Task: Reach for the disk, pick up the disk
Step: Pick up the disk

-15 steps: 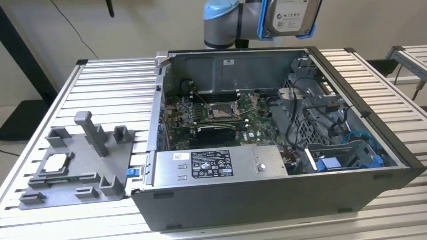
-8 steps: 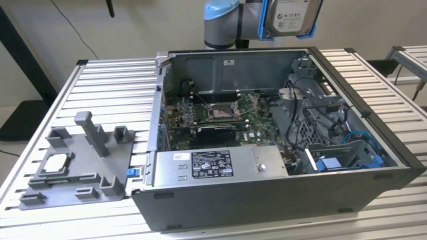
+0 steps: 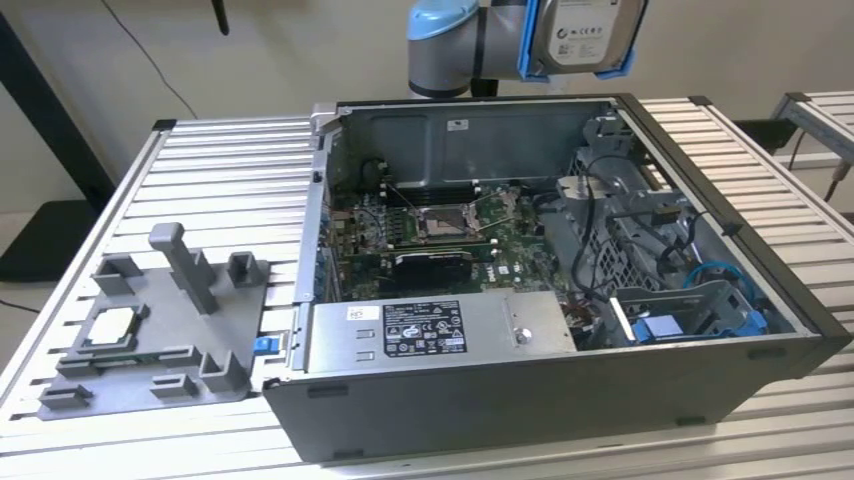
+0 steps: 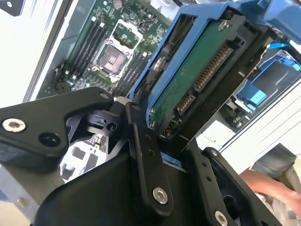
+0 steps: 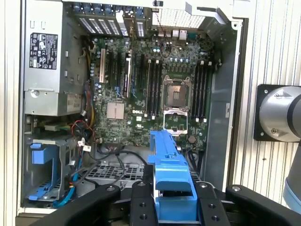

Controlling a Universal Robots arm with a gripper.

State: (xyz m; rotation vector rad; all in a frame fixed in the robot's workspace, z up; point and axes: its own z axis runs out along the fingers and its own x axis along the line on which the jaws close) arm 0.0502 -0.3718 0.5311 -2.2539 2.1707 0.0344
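**Disk held high above the open case**

The disk point(image 3: 583, 35) hangs in the air above the far rim of the open computer case point(image 3: 534, 300), well clear of its walls, with free room on all sides. The pincer point(image 4: 162, 136) is closed on it: in the second wrist view the black fingers point(image 4: 141, 146) press on the blue bracket from both sides. In the exterior view the flat face with the white label is turned to the camera and the disk stands nearly upright. In the second wrist view its long axis runs away from the pincer, and the green board with a row of gold contacts shows on the underside. In the first wrist view the blue plastic bracket point(image 5: 169, 174) stands edge-on over the motherboard point(image 5: 150, 89). The case rests on a ribbed metal surface point(image 3: 200, 180), beside a grey moulded fixture point(image 3: 160, 320).
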